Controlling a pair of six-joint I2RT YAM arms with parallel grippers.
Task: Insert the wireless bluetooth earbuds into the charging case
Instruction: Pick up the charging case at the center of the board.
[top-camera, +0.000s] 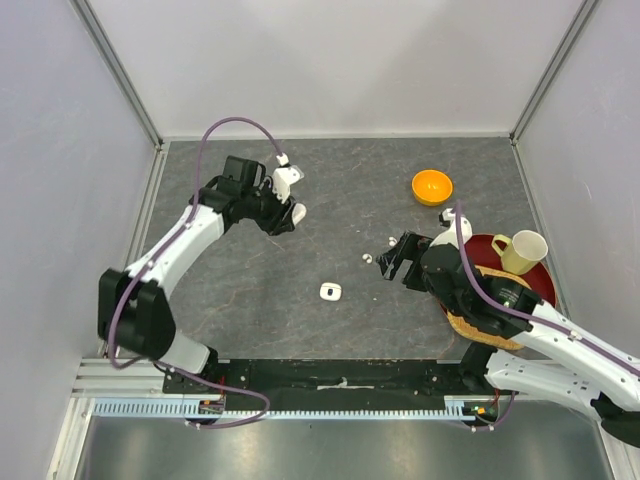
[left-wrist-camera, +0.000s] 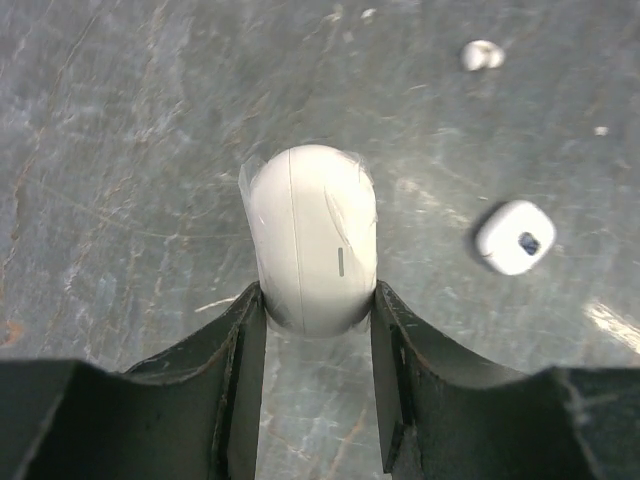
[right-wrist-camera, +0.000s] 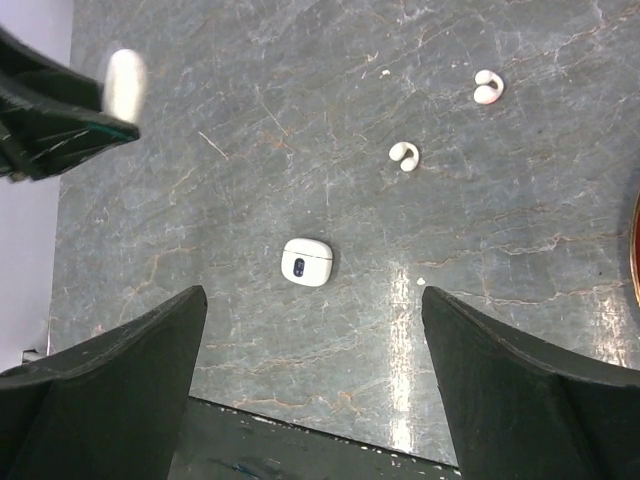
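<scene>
Left hand holds a case aloft; two earbuds lie loose; right hand empty.

Left hand (left-wrist-camera: 320, 296) is clamped on the lower end of the white pill-shaped case (left-wrist-camera: 312, 215), which appears lifted off the tabletop (left-wrist-camera: 120, 150), with its lid seam looking closed. Right hand (right-wrist-camera: 312, 296) is spread wide with nothing in it, to the right of a small square case (right-wrist-camera: 307, 261). The nearer earbud (right-wrist-camera: 404, 155) and farther earbud (right-wrist-camera: 488, 87) sit close together, well apart from both hands. Judgement: bringing the right hand to the held case is next. Narrow the fingers before reaching it, and pinch across the body so it doesn't turn. The held case wants opening and steadying, mouth up, before insertion.
</scene>
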